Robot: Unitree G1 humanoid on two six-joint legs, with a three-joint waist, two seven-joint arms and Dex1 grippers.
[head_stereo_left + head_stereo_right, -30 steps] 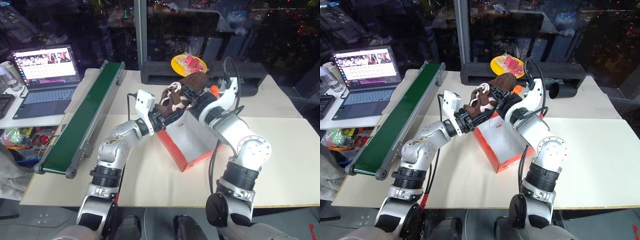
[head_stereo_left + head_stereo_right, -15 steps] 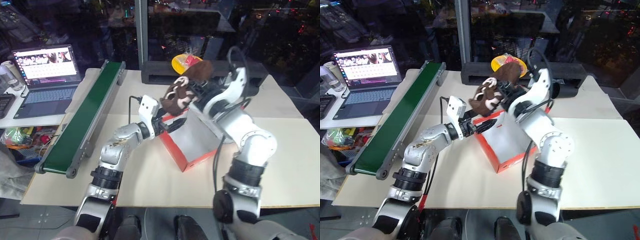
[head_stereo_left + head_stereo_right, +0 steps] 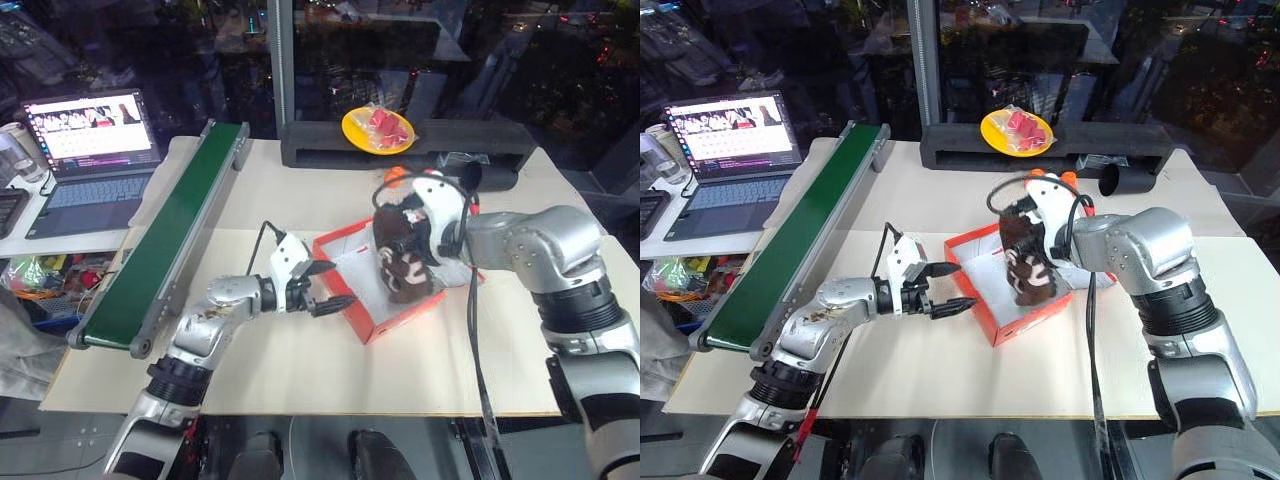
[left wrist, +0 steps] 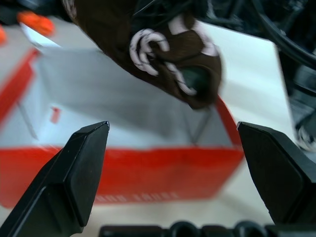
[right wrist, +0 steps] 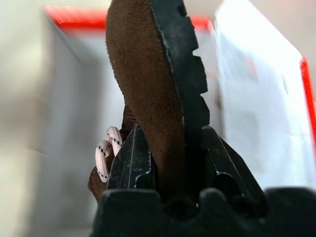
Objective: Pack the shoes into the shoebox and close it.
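Note:
The red-orange shoebox [image 3: 352, 312] stands open on the table, its white inside [image 4: 123, 113] showing. One dark brown shoe [image 3: 398, 258] with white laces hangs heel-down into the box. My right gripper [image 5: 170, 148] is shut on it, pinching the sole edge and brown upper [image 5: 148, 74] between its fingers. My left gripper [image 3: 327, 287] is open just outside the box's left wall and points toward the shoe [image 4: 163, 44]. Its fingers [image 4: 74, 177] stand wide apart with nothing between them.
A green conveyor belt [image 3: 165, 230] runs along the table's left side, with a laptop [image 3: 90, 150] beyond it. A yellow plate [image 3: 377, 128] with red items sits on a long black stand [image 3: 320, 150] at the back. A black cup [image 3: 1118, 178] lies behind the box.
The left gripper let go of the shoe, opened wide and dropped back beside the box's left wall. The right arm swung out and lowered the shoe from above the box down into it.

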